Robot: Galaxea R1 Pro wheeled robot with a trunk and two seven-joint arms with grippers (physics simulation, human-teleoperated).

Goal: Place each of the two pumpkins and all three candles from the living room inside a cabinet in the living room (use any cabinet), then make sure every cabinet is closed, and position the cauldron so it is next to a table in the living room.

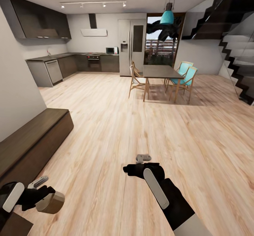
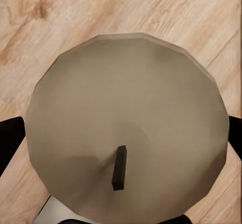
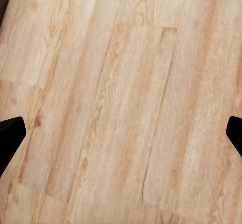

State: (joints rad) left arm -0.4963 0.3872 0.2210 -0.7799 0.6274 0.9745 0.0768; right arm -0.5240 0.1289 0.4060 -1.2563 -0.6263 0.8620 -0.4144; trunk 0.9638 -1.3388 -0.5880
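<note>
- One candle point(image 1: 51, 202) sits in the left gripper point(image 1: 47, 198), pinched between its fingers above the wood floor point(image 1: 116, 130).
- Up close, the candle's round beige top point(image 2: 126, 143) has a short dark wick point(image 2: 119, 167).
- Just beside that arm stands the long dark cabinet point(image 1: 31, 140), which looks closed.
- Right gripper point(image 1: 143, 157) hangs over bare floor, fingers spread wide, holding nothing.
- Far off stands a dining table point(image 1: 160, 72) with chairs.

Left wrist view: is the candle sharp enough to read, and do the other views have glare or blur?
Left wrist view: candle close up, soft, wick clear. Head view: wide-angle bend, bright doorway, soft shadow under dining table. Right wrist view: evenly lit floor, no glare.
</note>
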